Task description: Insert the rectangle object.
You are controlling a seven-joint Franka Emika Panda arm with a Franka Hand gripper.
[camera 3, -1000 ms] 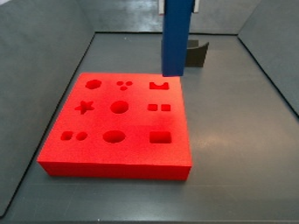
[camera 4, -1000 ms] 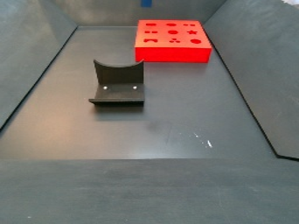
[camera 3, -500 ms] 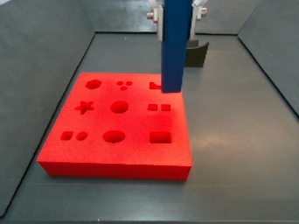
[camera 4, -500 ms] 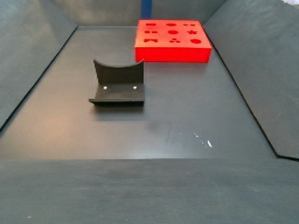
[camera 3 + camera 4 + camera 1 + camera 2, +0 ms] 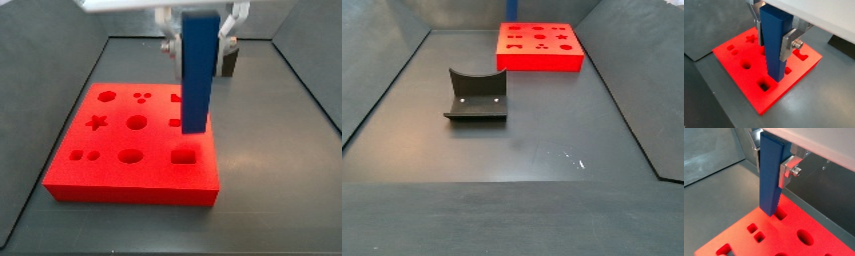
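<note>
The rectangle object, a tall blue bar (image 5: 198, 70), hangs upright in my gripper (image 5: 198, 35), which is shut on its upper part. It also shows in both wrist views (image 5: 774, 45) (image 5: 771, 178), clamped between the silver fingers (image 5: 789, 44) (image 5: 786, 172). The bar's lower end hovers above the red foam block (image 5: 134, 145) near the square hole (image 5: 183, 156) at its front right. The red block shows in both wrist views (image 5: 744, 75) (image 5: 784, 235) and far off in a side view (image 5: 540, 47), where the bar shows at the top edge but not the gripper.
The dark fixture (image 5: 476, 95) stands on the grey floor away from the red block; in a side view it is partly hidden behind the bar (image 5: 229, 62). Grey walls (image 5: 54, 60) enclose the floor on both sides.
My gripper has carried the blue bar forward over the red block and lowered it, from the block's back edge towards the front right holes. The fixture and block have not moved.
</note>
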